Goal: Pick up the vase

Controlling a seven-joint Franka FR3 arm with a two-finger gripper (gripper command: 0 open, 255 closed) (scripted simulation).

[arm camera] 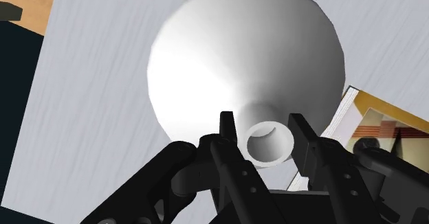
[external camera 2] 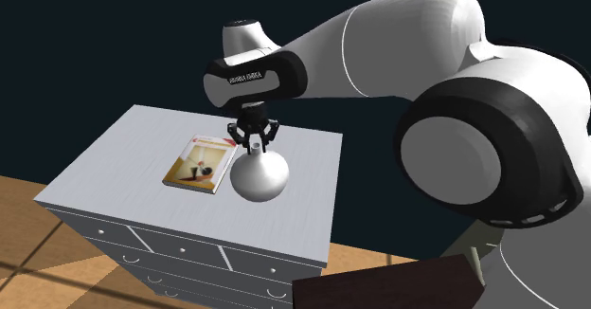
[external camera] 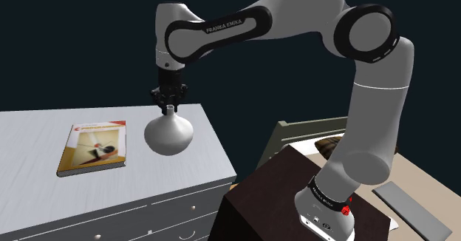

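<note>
The gripper point(external camera: 171, 106) points straight down over the upright vase point(external camera: 168, 134), fingers open around its narrow neck, the round body standing directly below.

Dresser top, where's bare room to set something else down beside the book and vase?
The widest bare patch on the dresser top lies between the book and the shoulder view's left edge. A bare strip also runs along the drawer-side edge, in front of book and vase. It is tight between those two, where the open gripper straddles the vase's neck.
</note>
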